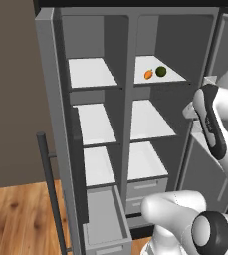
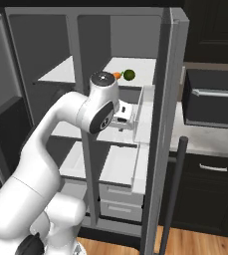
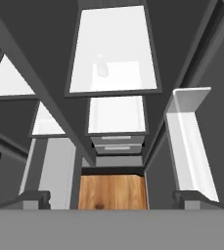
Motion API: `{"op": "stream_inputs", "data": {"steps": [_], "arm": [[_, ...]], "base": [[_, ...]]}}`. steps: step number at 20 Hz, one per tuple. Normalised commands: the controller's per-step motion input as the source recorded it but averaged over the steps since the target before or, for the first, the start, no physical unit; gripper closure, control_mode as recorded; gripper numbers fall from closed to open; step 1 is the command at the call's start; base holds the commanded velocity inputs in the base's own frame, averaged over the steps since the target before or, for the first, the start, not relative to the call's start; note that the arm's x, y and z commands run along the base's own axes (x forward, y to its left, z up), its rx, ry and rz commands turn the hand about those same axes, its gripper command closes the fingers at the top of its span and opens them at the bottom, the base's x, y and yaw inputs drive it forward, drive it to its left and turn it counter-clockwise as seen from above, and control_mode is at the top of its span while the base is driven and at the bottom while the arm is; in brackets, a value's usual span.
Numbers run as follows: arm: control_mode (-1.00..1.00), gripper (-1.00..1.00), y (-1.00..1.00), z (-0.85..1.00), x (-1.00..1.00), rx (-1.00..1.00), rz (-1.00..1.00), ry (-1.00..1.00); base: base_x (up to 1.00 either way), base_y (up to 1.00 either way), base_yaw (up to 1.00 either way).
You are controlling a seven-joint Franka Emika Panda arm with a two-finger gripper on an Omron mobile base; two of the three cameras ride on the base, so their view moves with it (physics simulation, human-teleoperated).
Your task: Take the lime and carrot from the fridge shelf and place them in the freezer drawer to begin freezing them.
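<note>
Lime [image 1: 161, 71] and carrot [image 1: 148, 74] lie side by side on the top right shelf [image 1: 172, 78]; drawer [image 1: 105, 222] stands pulled out to receive them. Tool [image 3: 111, 199] is open, empty, pointing down

The grey fridge [image 1: 127, 40] stands open, split into two columns by a vertical divider. Within it, five plain white shelves [image 1: 91, 72] sit in tiers, three in the left column and two lower in the right. Two shallow pale grey drawers [image 1: 146, 187] are stacked at the foot of its right column. Its open door [image 2: 166, 124] carries a clear door bin [image 2: 144, 114] and a dark bar handle [image 2: 172, 194]. Dark cabinets [image 2: 212, 199] with a pale countertop [image 2: 205, 142] stand beside the fridge. Wood flooring [image 1: 21, 219] lies in front of it.
</note>
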Motion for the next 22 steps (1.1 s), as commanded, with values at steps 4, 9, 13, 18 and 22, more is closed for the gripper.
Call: {"op": "stream_inputs", "data": {"steps": [4,9,13,18,22], "arm": [[-1.0,-1.0,0.06,0.0,-0.32,0.0,0.08,-0.08],[-1.0,-1.0,0.55,0.0,-0.07,0.0,0.07,0.0],[-1.0,-1.0,0.88,0.0,0.0,0.01,0.06,0.0],[-1.0,-1.0,0.96,-0.02,0.0,0.03,0.1,0.0],[-1.0,-1.0,1.0,-0.19,0.0,0.03,0.12,0.0]], "base": [[0.0,0.0,0.0],[0.0,0.0,0.0],[0.0,0.0,0.0],[0.0,0.0,0.0],[0.0,0.0,0.0]]}}
